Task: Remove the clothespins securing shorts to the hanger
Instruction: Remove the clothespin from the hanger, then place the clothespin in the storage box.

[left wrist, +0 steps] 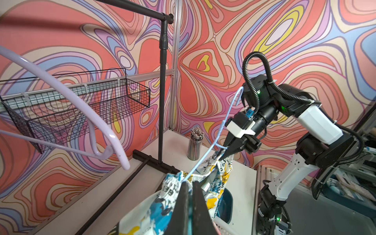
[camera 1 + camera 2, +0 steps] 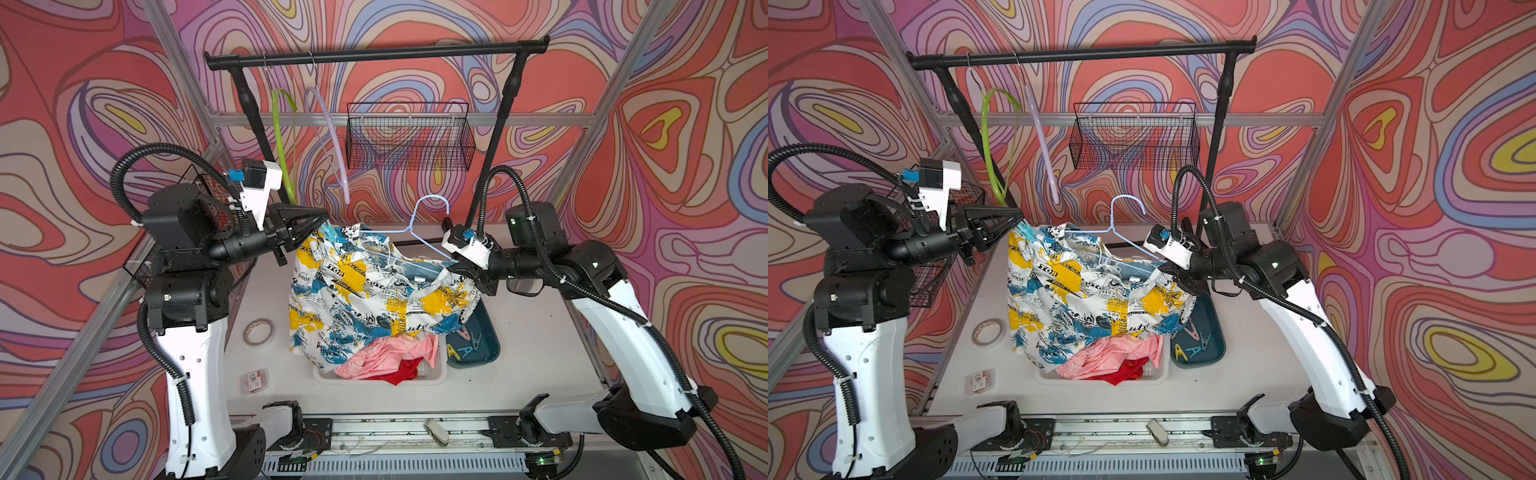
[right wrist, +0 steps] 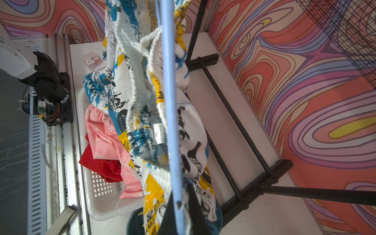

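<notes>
Printed shorts (image 2: 357, 291) hang over white basket (image 2: 441, 371), partly hiding teal tray (image 2: 487, 332).

The laundry basket (image 2: 439, 368) is sitting mid-desk (image 2: 540, 353), and two pairs of shorts (image 2: 374, 361) are lying in it. Above it the printed shorts (image 2: 353, 291) are hanging on the hanger (image 3: 169, 101), their lower edge trailing into the basket. The left tool (image 2: 325, 221) is gripping a clothespin on them above the basket's left rear. The right tool (image 2: 451, 270) is pinching the hanger's end above its right rear. Just right of the basket the tray (image 2: 488, 347) is holding clothespins (image 2: 467, 351). Left of the basket the tape roll (image 2: 258, 331) is lying, with the packet (image 2: 254, 380) at its left front. Behind the basket the garment rail (image 2: 374, 53) is standing, carrying two more hangers (image 2: 328, 141), and a mesh bin (image 2: 409, 137) is hanging behind it.
</notes>
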Available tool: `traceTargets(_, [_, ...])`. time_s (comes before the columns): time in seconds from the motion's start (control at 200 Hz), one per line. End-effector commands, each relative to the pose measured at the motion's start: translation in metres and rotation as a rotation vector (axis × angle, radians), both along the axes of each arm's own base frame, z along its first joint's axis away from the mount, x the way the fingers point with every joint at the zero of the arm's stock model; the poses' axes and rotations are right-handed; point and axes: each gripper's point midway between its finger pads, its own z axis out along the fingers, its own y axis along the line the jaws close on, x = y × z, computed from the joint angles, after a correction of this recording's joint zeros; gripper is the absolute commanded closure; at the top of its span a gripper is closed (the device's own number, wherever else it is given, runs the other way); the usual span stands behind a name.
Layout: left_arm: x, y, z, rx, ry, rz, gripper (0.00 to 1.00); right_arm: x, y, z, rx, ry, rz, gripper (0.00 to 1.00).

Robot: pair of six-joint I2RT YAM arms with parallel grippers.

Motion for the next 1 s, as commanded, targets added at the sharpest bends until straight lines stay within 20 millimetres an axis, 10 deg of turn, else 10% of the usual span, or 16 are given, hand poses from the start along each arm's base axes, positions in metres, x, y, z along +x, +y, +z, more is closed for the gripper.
traceTargets(0.0, [-0.015,-0.020,-0.002,0.005,0.025,-0.017,1.00,0.018,0.013,0.006,0.031,-0.032,0.003,1.00])
traceTargets(0.341, [-0.065,-0.172,-0.129,0.336,-0.027,-0.157,1.00,0.020,0.035,0.027,0.112,-0.010,0.080,1.00])
traceTargets(0.516, [-0.092,-0.282,-0.222,0.465,-0.088,-0.184,1.00,0.014,0.032,0.027,0.108,0.005,0.082,1.00])
traceTargets(0.616, [-0.076,-0.334,-0.270,0.524,-0.093,-0.061,1.00,0.010,0.030,0.026,0.103,0.014,0.080,1.00])
traceTargets(0.912, [0.006,-0.355,-0.358,0.585,0.027,0.212,1.00,-0.006,0.015,0.041,0.117,-0.043,0.063,1.00])
traceTargets(0.997, [0.024,-0.352,-0.369,0.611,0.047,0.250,0.77,-0.010,0.015,0.042,0.129,-0.046,0.072,1.00])
